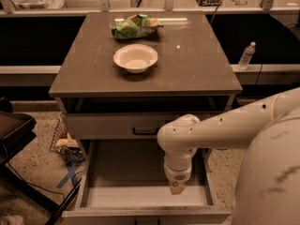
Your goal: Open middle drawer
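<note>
The middle drawer (140, 197) is pulled far out below the closed drawer with a dark bar handle (145, 131). Its long grey interior lies open and its front rim runs along the bottom of the view. My gripper (176, 189) hangs from the white arm (220, 128), which reaches in from the right. It points down over the right front part of the drawer's interior, just behind the front rim. It holds nothing that I can see.
The brown cabinet top (187, 64) carries a white bowl (135, 57) and a green chip bag (136, 27). A plastic bottle (246, 55) stands on the ledge at right. A wire basket with trash (65, 142) and a dark chair (14, 130) sit at left.
</note>
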You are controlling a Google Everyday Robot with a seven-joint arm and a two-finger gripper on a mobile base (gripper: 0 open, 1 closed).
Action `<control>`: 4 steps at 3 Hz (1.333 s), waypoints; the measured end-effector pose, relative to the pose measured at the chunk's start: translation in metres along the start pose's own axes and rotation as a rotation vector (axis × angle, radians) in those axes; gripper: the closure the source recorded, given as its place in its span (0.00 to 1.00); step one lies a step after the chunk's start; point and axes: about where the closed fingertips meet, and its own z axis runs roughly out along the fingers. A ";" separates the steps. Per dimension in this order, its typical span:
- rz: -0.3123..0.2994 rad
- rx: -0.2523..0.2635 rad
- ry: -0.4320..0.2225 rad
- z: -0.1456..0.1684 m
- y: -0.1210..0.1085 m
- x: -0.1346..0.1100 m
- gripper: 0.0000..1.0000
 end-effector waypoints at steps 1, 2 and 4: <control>-0.018 -0.007 -0.017 0.017 -0.014 0.006 1.00; -0.030 -0.022 -0.133 0.069 -0.013 0.009 1.00; -0.049 -0.042 -0.272 0.117 -0.002 0.008 1.00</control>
